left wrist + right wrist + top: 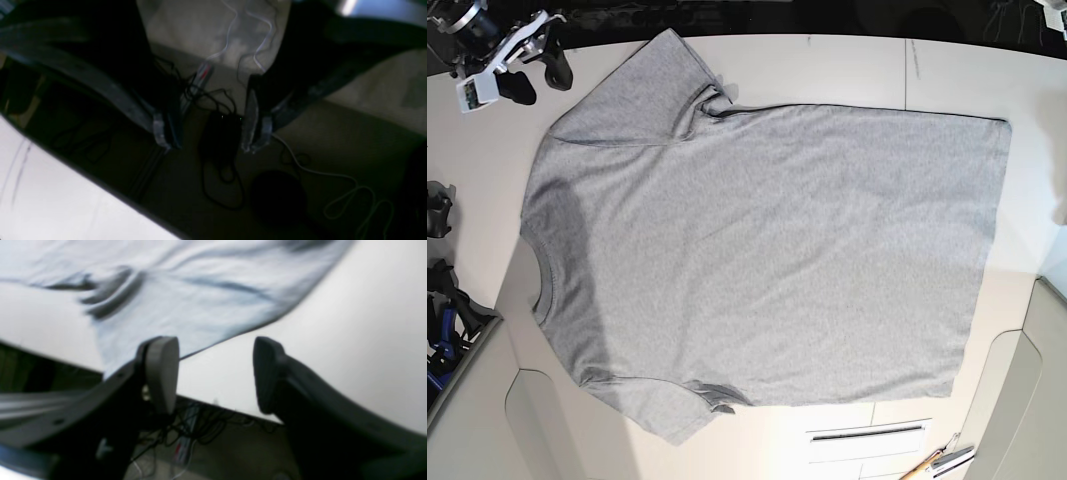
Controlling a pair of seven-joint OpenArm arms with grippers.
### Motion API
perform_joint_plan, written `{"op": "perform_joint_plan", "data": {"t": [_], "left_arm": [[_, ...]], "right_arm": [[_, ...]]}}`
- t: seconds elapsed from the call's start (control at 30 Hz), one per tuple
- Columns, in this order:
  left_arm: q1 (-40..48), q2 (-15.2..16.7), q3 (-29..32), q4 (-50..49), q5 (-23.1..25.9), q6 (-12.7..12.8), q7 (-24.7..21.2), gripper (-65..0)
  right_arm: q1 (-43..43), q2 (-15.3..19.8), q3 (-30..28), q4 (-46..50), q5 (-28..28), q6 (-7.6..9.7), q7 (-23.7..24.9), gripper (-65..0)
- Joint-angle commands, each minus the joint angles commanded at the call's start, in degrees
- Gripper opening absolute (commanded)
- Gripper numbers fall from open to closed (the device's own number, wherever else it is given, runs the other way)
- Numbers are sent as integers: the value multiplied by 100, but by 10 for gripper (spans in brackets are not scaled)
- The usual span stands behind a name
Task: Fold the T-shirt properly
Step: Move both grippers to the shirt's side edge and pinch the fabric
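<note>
The light-grey T-shirt lies spread flat on the white table, plain side up, with the neck at the left and the hem at the right. My right gripper is open and empty at the far left corner, just beyond the upper sleeve. In the right wrist view its fingers stand apart above the table edge, with the sleeve ahead. My left gripper is open and empty, off the table and over the floor. It hardly shows in the base view.
Black clamps and tools sit at the table's left edge. A pencil and tool lie at the lower right, beside a slot. Cables and a black box lie on the floor beyond the table edge.
</note>
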Motion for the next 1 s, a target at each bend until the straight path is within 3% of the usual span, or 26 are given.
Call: {"op": "perform_joint_plan", "data": {"t": [0.13,0.23,0.4,0.63,0.7,0.77,1.0], "left_arm": [[0,-81,0,173,-190,0,-2,-312],[0,-83,-9,328,-188,0,-7,-245],[-31,-315,-9,444,-186,0,-144,-225],[-448,-800,-205,442,-22,0,-258,-225],[-590,-922,-302,439,-33,0,-245,-225],[-765,-1021,-308,417,-13,170,-227,-225],[-1416,-1051,-297,-146,-22,183,-103,-225]], "right_arm": [[315,-28,-2,-463,111,7,-76,-278],[514,-94,-2,-822,149,55,-92,-278],[769,-289,-11,-1285,459,402,-254,-279],[933,-544,-11,-1676,662,614,-313,-279],[931,-614,-11,-1690,662,629,-313,-279],[942,-678,-13,-1690,680,627,-313,-279],[994,-929,-24,-1692,811,627,-339,-279]]}}
